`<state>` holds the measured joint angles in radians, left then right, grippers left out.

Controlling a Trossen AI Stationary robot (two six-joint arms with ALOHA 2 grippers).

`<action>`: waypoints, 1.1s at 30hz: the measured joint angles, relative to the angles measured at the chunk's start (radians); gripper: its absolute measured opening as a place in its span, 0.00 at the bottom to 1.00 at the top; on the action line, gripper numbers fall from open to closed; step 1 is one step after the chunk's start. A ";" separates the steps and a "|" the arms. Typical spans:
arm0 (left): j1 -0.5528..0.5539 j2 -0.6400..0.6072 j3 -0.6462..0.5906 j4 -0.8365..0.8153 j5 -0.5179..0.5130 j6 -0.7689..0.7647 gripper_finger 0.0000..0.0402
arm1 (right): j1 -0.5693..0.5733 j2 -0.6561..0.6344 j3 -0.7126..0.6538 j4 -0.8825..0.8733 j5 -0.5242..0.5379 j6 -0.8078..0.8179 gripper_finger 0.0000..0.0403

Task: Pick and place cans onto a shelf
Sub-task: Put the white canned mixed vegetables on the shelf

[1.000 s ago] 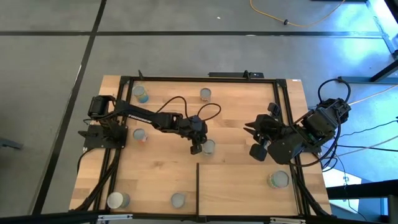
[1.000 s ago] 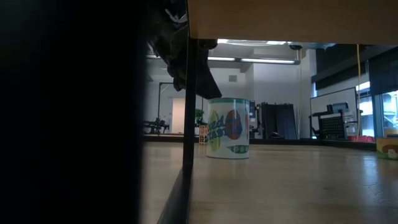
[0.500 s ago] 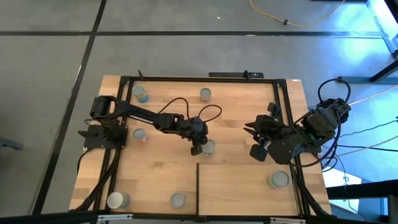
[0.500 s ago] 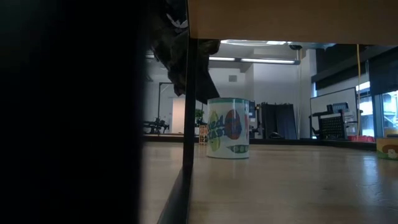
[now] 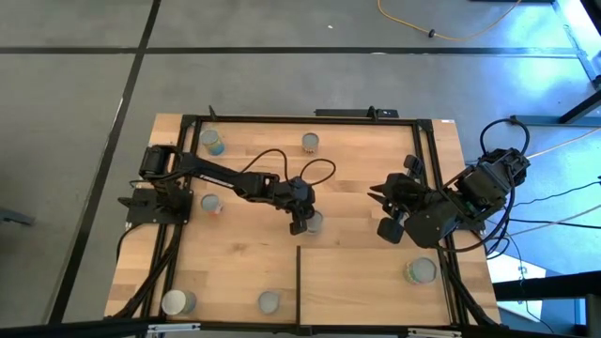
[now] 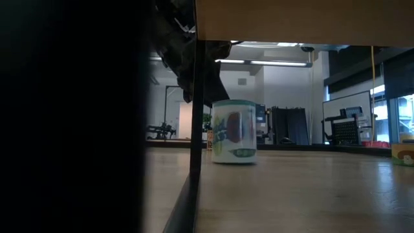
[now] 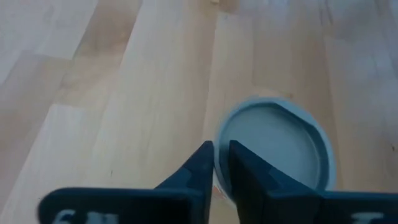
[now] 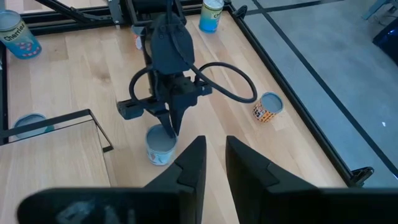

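Note:
A can with a grey round top [image 5: 315,223] stands upright on the table's planks near the middle, and shows too in the low view [image 6: 234,131]. My left gripper [image 7: 221,167] reaches down onto its rim and is shut on it. My right gripper [image 8: 211,163] hangs above the table's right side [image 5: 383,202], open a little with nothing between its fingers. The shelf [image 5: 366,296], a pale panel with a dark edge strip, takes the near right; one can [image 5: 422,271] stands on it. My left gripper pinches the can's rim [image 7: 217,146] on the side toward the table's left. One finger [image 7: 199,165] is outside the wall and the other finger [image 7: 245,165] over the top's edge. The fingers slant down from the left. The can stands upright on the table.
More cans stand at the far left [image 5: 214,142], the far middle [image 5: 311,142], the left [image 5: 210,203], the near left [image 5: 177,302] and the near middle [image 5: 269,301]. A black frame [image 5: 282,119] runs around the table. The planks around the held can are bare.
The can under my left gripper has shifted a little toward the table's left and shows blurred in the low view. It still stands upright on the table.

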<state>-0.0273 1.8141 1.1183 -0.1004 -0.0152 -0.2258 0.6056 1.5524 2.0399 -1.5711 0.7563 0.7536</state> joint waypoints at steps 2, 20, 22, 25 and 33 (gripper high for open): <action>0.000 0.000 0.000 0.000 -0.002 0.005 0.03 | 0.000 0.000 0.000 0.000 0.000 0.000 0.16; 0.009 -0.061 -0.005 -0.057 -0.009 0.022 0.00 | 0.000 0.000 0.000 0.000 0.000 -0.003 0.16; 0.015 -0.079 0.000 -0.065 -0.020 0.026 0.00 | 0.000 0.000 0.000 0.000 0.000 -0.003 0.16; 0.028 -0.098 0.025 -0.117 -0.020 0.031 0.00 | 0.000 0.000 0.000 0.000 0.001 -0.002 0.16; 0.035 -0.127 0.217 -0.353 -0.018 0.160 0.00 | 0.000 0.000 0.000 0.002 0.000 -0.003 0.16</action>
<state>0.0081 1.6872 1.3356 -0.4533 -0.0331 -0.0659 0.6055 1.5524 2.0399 -1.5692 0.7559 0.7509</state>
